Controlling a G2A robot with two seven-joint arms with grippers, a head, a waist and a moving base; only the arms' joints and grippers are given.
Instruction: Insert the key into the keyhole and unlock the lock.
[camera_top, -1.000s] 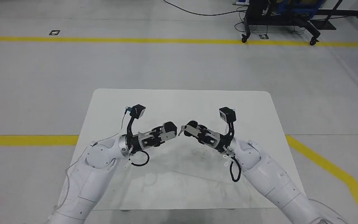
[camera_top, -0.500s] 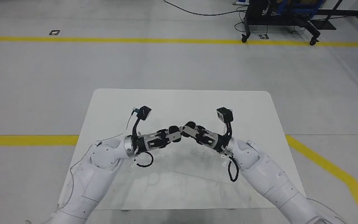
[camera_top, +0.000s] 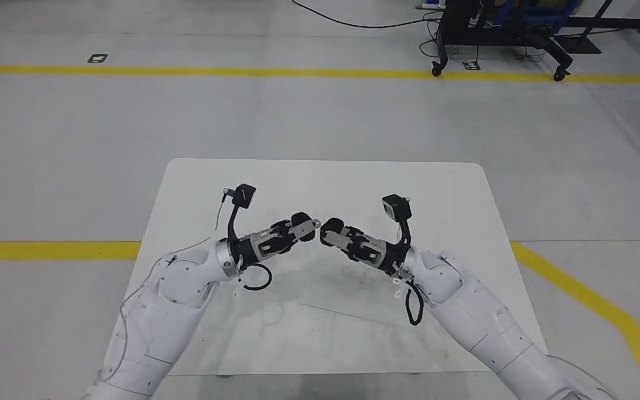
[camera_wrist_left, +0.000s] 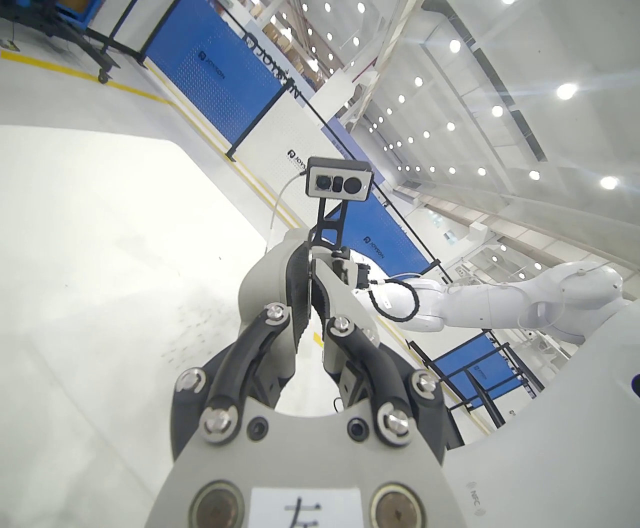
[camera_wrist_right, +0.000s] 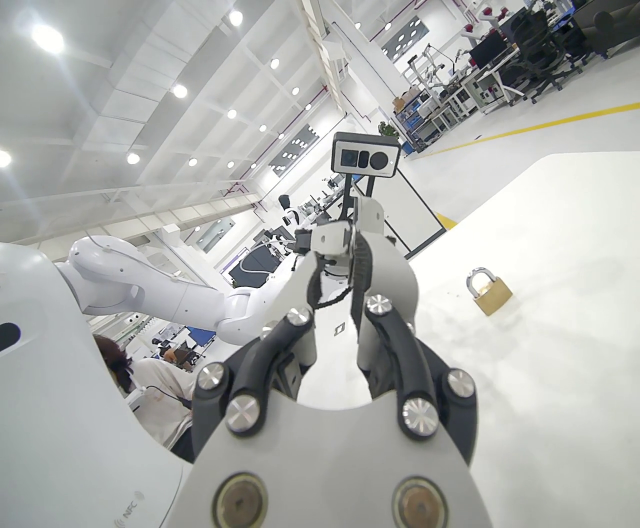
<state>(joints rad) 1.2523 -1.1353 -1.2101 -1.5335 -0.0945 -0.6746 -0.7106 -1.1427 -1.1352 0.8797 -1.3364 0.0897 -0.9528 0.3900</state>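
Brass padlock with steel shackle (camera_wrist_right: 488, 293) lies on white desk (camera_wrist_right: 550, 240), well apart from claws. Left claw (camera_wrist_left: 310, 265) clenched; right claw (camera_wrist_right: 351, 240) slightly open, opening; tips nearly meet above desk.

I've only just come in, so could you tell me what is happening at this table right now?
The two arms are held over the middle of the white table, the left gripper and the right gripper tip to tip, the left one shut and the right one slightly open and opening. Whether a key sits between them, I cannot tell. The brass padlock lies on the table beside them, untouched.
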